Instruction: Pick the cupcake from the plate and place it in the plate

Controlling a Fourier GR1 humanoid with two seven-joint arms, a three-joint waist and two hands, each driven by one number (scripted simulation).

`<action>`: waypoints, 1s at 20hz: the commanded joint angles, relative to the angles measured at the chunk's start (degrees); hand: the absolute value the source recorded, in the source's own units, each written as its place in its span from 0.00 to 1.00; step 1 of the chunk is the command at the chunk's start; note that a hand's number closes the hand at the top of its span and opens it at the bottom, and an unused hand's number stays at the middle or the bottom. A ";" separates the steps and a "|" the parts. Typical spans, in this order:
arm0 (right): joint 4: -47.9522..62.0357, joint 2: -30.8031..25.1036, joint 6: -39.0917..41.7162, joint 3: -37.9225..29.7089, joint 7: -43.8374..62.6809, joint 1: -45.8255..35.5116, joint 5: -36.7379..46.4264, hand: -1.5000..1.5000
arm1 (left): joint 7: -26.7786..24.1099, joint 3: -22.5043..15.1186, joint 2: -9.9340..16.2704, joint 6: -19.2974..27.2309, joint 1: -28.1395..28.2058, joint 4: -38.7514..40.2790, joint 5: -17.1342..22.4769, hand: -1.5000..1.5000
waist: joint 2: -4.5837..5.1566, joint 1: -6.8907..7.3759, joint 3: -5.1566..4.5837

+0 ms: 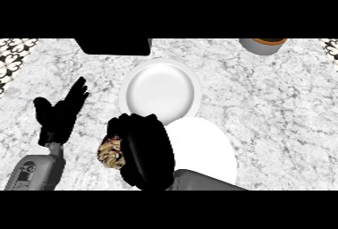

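The right hand is curling round the cupcake, which is peeking out at the hand's left side, its pale, brownish crumbly surface showing between the dark fingers and thumb. Most of the cupcake is hidden behind the hand, so how it is tilted cannot be told. The hand and cupcake are sitting over the left edge of the near plate, a flat white one that is spreading out to the right of the hand and partly under its grey forearm.

Just beyond the fingertips of that hand, the far plate is lying on the marble counter; it is white with a raised rim, and its near edge is meeting or overlapping the far edge of the near plate.

The left hand is resting open well to the left of the right hand, its fingers straight and pointing away and slightly rightward, holding nothing.

Far beyond the right hand, at the counter's back edge, a dark rectangular object is showing, and off to the far right a grey cup with a brown inside is being cut off by the view's edge.
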 commanded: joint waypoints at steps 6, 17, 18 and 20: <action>20.17 0.05 -7.93 -8.04 -4.89 -10.79 -10.47 1.00 | 1.99 0.31 -0.21 -0.63 1.57 -3.40 0.20 0.50 | 0.21 -0.33 0.04; 36.32 0.05 1.20 -19.48 -23.37 -10.77 -23.84 1.00 | -0.57 -0.67 -3.17 1.68 1.14 -1.17 -2.57 0.50 | 0.59 -0.56 0.09; 37.28 0.05 1.81 -18.45 -22.65 -10.09 -26.53 1.00 | 0.88 -0.11 -1.63 -0.29 1.21 -2.13 -1.31 0.50 | 0.64 0.23 0.10; 40.51 0.05 5.80 -21.02 -29.13 -11.16 -27.03 0.00 | 0.62 0.59 -2.00 0.69 2.12 -2.83 -1.49 0.50 | 0.34 -0.68 0.07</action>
